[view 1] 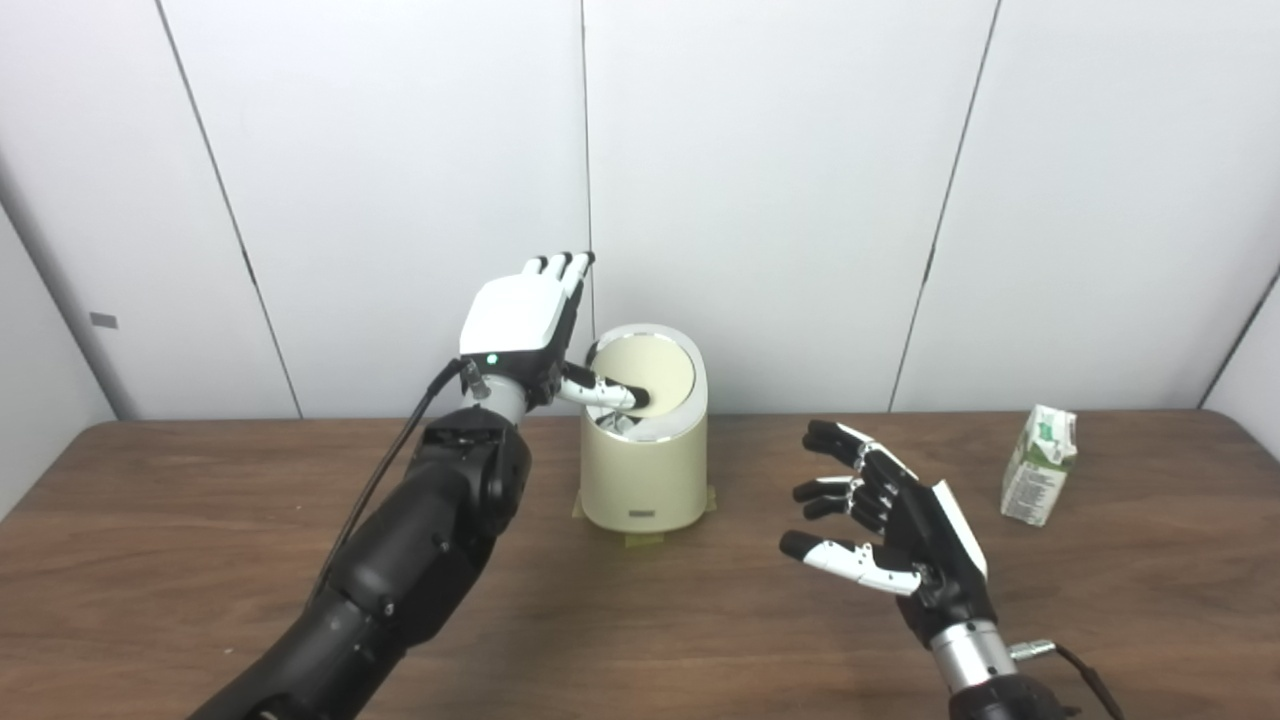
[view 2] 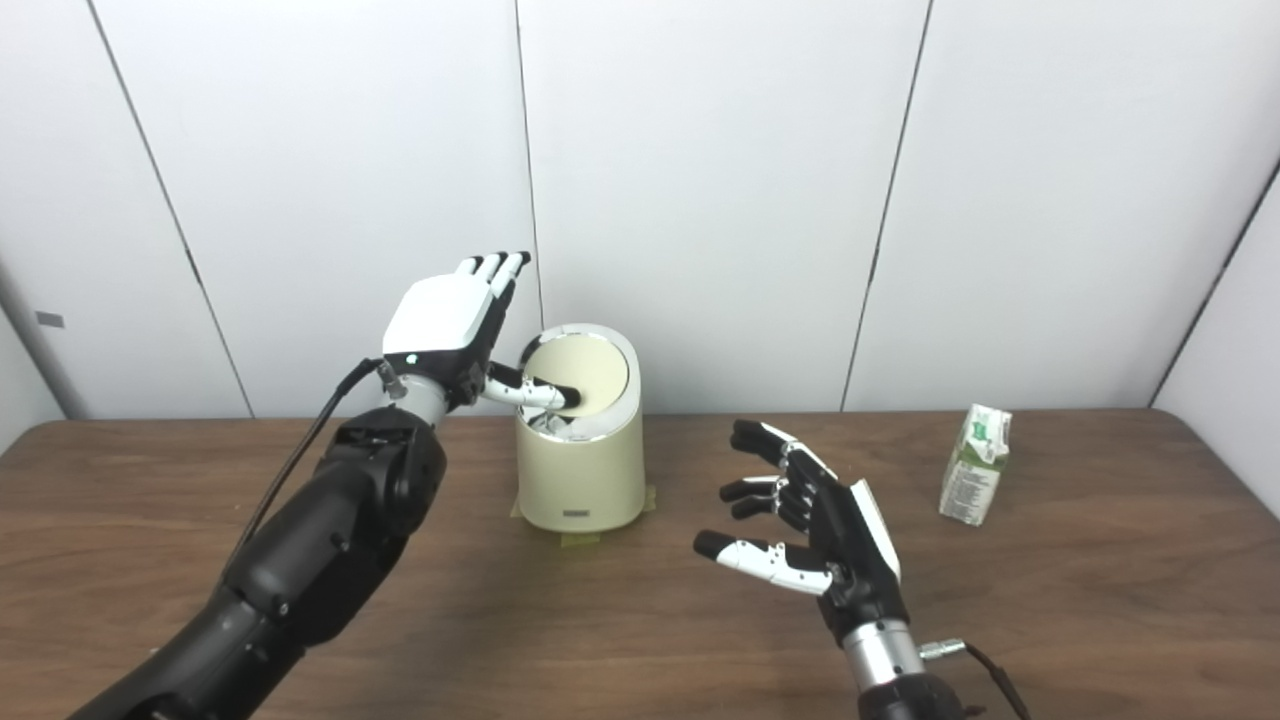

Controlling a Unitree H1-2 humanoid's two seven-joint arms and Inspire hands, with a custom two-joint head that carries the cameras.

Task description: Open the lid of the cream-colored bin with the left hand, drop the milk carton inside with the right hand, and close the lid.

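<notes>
Pressing my left thumb against the near edge of the lid, I hold my left hand upright just beside the bin, fingers straight and spread upward, closed on nothing. The lid looks tilted, its near edge dipped into the bin's mouth with a dark gap showing beneath the thumb, so I judge the opening to be under way but not finished; whether it swings or flips I cannot tell. I keep the palm off to the left side so the mouth of the bin stays free for whatever comes from the right. The bin stands on the table, with tape at its base, probably so my push does not slide it. My right hand hovers over the table, palm turned inward, fingers apart and lightly curled, holding nothing. The carton stands upright on the table well apart to the right of that hand, untouched. Reaching it should be next, once the lid is held open.
</notes>
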